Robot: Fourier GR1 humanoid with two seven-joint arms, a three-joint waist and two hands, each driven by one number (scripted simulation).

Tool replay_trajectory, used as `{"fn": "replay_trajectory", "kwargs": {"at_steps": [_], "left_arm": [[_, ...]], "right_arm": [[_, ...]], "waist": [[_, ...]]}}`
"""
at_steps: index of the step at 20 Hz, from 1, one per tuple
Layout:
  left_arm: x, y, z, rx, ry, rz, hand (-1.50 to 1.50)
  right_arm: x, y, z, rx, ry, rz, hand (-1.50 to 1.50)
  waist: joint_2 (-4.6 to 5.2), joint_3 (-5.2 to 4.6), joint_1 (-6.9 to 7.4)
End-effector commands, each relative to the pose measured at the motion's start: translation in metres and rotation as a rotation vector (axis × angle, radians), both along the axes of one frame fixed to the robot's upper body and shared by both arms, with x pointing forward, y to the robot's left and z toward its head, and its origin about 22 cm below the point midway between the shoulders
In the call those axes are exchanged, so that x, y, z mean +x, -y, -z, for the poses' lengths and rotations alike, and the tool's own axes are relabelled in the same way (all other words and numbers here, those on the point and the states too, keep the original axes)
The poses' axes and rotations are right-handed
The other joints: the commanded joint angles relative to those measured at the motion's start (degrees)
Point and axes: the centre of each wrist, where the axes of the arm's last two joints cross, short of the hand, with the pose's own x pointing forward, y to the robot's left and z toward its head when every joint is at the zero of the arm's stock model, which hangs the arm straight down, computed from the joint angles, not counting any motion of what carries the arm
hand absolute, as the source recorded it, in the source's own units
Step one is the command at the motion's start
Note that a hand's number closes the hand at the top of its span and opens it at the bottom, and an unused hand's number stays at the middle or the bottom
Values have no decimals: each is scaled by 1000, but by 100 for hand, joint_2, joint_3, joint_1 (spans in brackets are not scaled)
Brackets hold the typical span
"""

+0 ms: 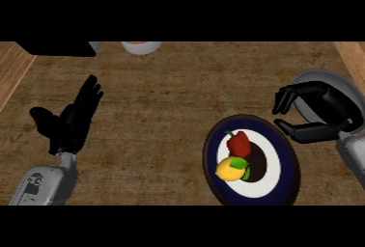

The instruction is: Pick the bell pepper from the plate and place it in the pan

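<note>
A red bell pepper (239, 143) with a green stem lies on a white plate with a dark blue rim (283, 144) at the lower right. Beside it on the plate sits a yellow fruit (230, 170) with green leaves. My right hand (321, 108) hovers just right of the plate's upper edge, fingers and thumb curved towards the pepper, holding nothing. A grey pan (324, 79) lies partly hidden under that hand at the right edge. My left hand (71, 120) rests open at the left, fingers up.
A white cup (141, 47) stands at the back, next to a black object (57, 48) at the back left. Wooden edges (14, 67) border the brown counter on the left and the right.
</note>
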Motion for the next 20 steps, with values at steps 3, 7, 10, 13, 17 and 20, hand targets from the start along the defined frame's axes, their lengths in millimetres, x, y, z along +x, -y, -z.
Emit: {"fn": "replay_trajectory", "kwargs": {"at_steps": [3,7,10,13,17,20], "left_arm": [[-1,-1,-30,-44,-4,-40,0],[-4,-24,-21,-21,23,-49,0],[-4,-18,-28,-31,20,-63,0],[-12,-28,-16,-33,-9,-55,0],[-6,-19,-24,-21,-9,-57,0],[-7,-14,-15,-19,-12,-75,0]], "right_arm": [[9,68,-1,-182,110,28,-150],[23,72,-23,-330,245,-52,-150],[40,44,-19,-343,266,-110,-150],[41,18,-35,-456,293,-168,-150],[46,-25,-50,-677,369,-170,-150],[44,-48,-39,-780,376,-213,-150]], "waist": [[-8,0,-65],[8,-6,-31],[-7,-10,-94],[-33,-17,-156],[-42,-19,-154],[-39,-18,-202]]}}
